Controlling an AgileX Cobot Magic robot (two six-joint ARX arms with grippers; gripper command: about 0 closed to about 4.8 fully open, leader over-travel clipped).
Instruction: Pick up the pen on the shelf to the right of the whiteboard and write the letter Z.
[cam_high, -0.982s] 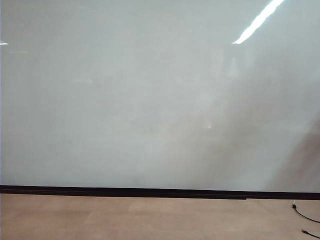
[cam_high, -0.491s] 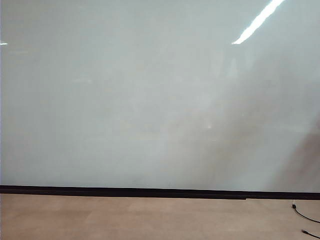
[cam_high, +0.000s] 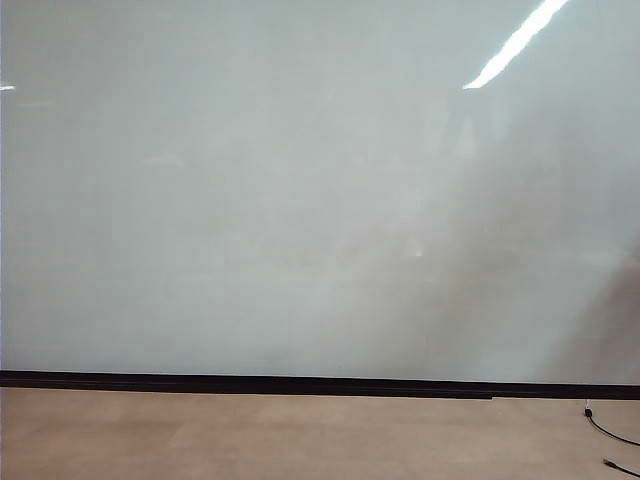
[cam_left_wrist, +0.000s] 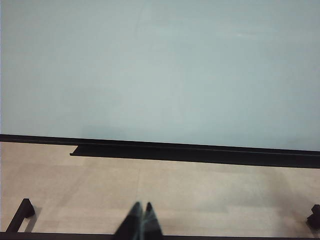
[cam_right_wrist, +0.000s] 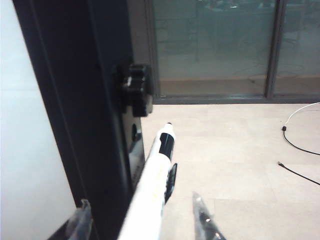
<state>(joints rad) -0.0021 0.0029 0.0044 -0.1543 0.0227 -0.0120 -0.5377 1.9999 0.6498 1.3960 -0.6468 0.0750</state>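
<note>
The whiteboard (cam_high: 300, 200) filled the exterior view, blank, above its black bottom strip (cam_high: 300, 383) and the tan floor (cam_high: 300, 435); neither arm appeared there. In the left wrist view, the left gripper (cam_left_wrist: 141, 220) hung low before the board with its fingertips pressed together, grasping nothing. In the right wrist view, the right gripper (cam_right_wrist: 137, 220) stood with its fingers apart on either side of the white pen (cam_right_wrist: 152, 185), beside the board's black frame (cam_right_wrist: 75, 115); whether the fingers pressed the pen could not be told.
</note>
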